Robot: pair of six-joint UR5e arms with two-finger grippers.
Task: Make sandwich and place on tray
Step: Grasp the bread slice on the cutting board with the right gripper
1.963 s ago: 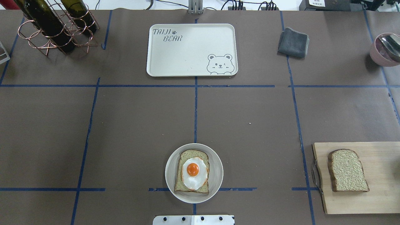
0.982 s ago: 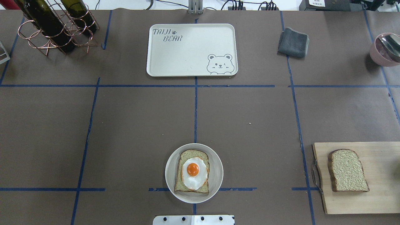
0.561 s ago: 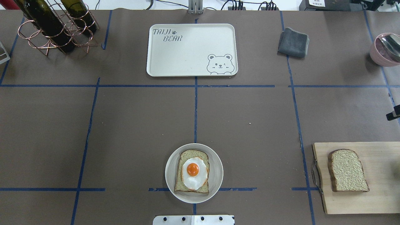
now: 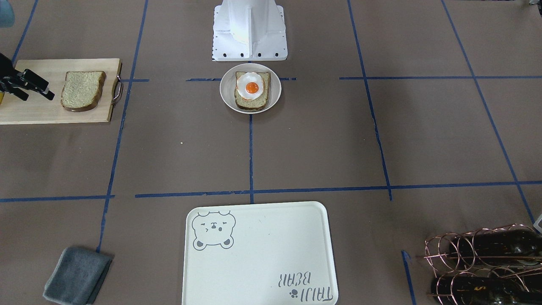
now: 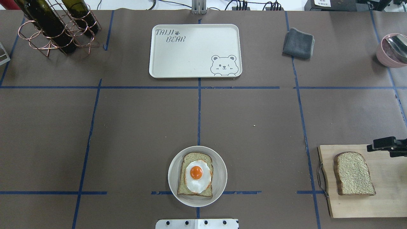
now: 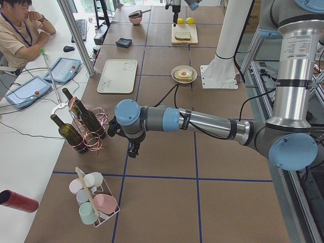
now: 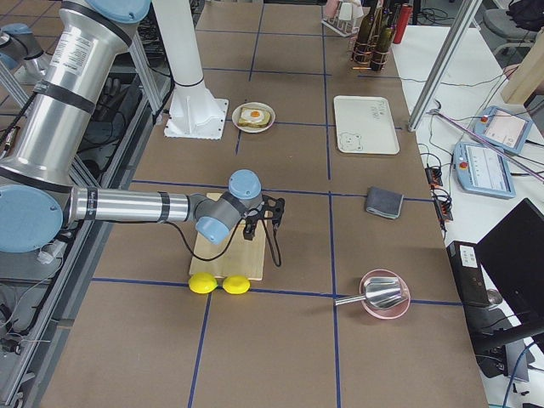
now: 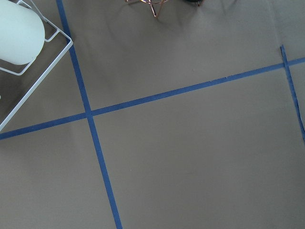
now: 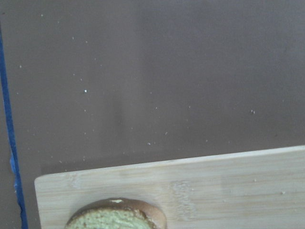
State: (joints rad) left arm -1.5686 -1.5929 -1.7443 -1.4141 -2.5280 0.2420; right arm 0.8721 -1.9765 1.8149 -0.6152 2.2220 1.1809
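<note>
Right gripper now over board

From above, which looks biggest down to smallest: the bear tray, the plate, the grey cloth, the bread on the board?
tray
plate
bread slice on the board
grey cloth, farther from the camera, so the last two are unsure.

Your overhead and front cameras face each other, sharing the tray; side cameras look along the table, wrist cameras hug it close.
</note>
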